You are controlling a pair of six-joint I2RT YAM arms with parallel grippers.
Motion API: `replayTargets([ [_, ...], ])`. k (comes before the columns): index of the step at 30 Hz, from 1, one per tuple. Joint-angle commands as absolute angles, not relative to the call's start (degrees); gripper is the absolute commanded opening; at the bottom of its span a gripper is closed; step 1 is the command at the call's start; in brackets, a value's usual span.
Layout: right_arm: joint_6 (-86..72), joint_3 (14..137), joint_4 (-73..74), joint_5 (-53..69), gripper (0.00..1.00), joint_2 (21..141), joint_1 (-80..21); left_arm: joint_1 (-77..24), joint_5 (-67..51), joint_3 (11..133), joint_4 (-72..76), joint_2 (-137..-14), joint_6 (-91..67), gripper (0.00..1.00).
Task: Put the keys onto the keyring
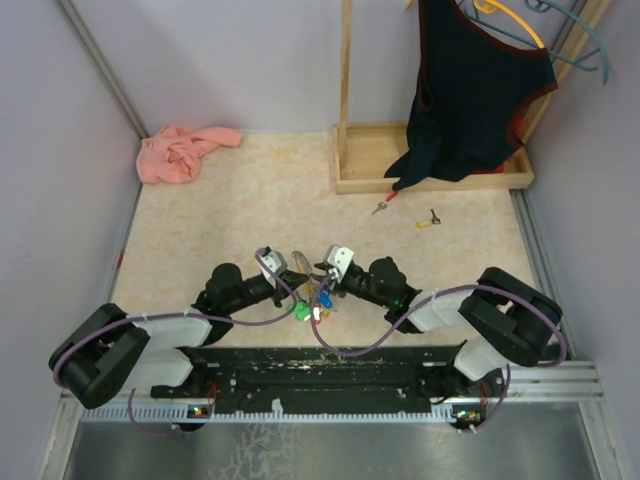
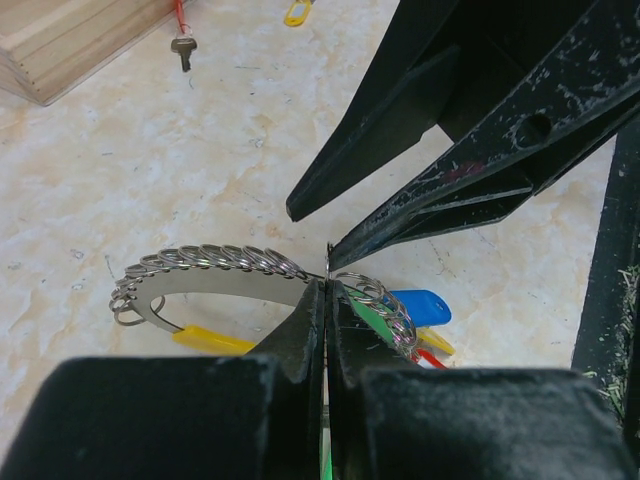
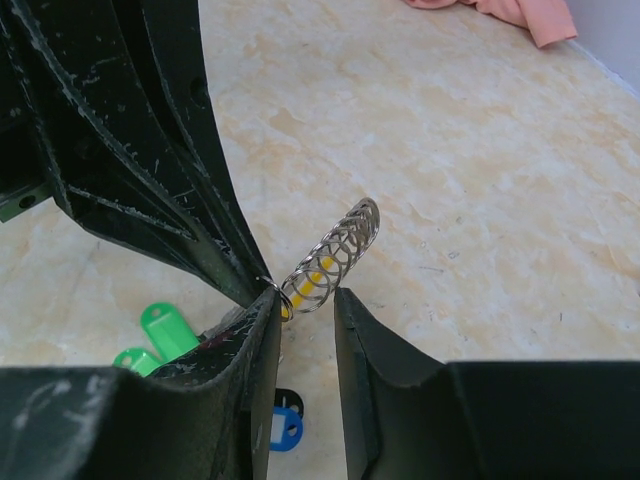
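Observation:
The keyring is a curved metal band carrying a row of small rings, with yellow, green and blue tags hanging from it. My left gripper is shut on the band's edge and holds it well above the table. My right gripper is open, and its left finger touches the end ring of the row. In the top view both grippers meet tip to tip at the table's near centre. Two loose keys lie far off, one red-tagged and one yellow-tagged.
A wooden stand base with a dark garment hanging over it is at the back right. A pink cloth lies at the back left. Green tags and a blue tag hang under the grippers.

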State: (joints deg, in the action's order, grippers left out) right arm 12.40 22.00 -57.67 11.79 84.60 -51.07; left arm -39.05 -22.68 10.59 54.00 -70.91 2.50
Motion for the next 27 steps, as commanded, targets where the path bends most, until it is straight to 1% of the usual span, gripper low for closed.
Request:
replayTargets([
  [1,12.8,22.4,-61.6,11.8,0.28,85.6,-52.0,-39.5,-23.0,12.0,58.0,-70.7,1.1,0.0],
  [8,12.9,22.0,-63.6,10.2,0.27,86.7,-52.6,-39.6,-23.5,12.0,59.4,-71.3,-0.1,0.0],
  [17,13.3,21.6,-65.8,7.6,0.0,87.8,-53.4,-39.7,-23.7,11.8,59.9,-71.2,-0.7,0.0],
  [18,13.3,21.4,-66.1,7.0,0.0,87.7,-53.4,-39.7,-23.5,11.7,59.9,-71.1,-0.7,0.01],
  [19,13.2,21.1,-66.4,6.6,0.0,87.6,-53.4,-39.7,-23.1,11.6,59.9,-71.0,-0.6,0.05],
  [22,12.6,20.5,-67.6,6.2,0.0,86.8,-53.4,-39.7,-21.3,11.1,60.1,-70.5,0.0,0.29],
  [23,12.4,20.5,-67.9,6.3,0.0,86.4,-53.4,-39.7,-20.9,10.7,60.1,-70.2,0.0,0.34],
  [24,12.2,20.5,-67.8,6.6,0.0,86.2,-53.4,-39.7,-20.5,10.4,60.2,-69.8,0.2,0.38],
  [27,11.8,20.6,-67.7,7.7,0.0,85.6,-53.4,-39.6,-18.5,9.3,60.3,-68.6,0.2,0.43],
])
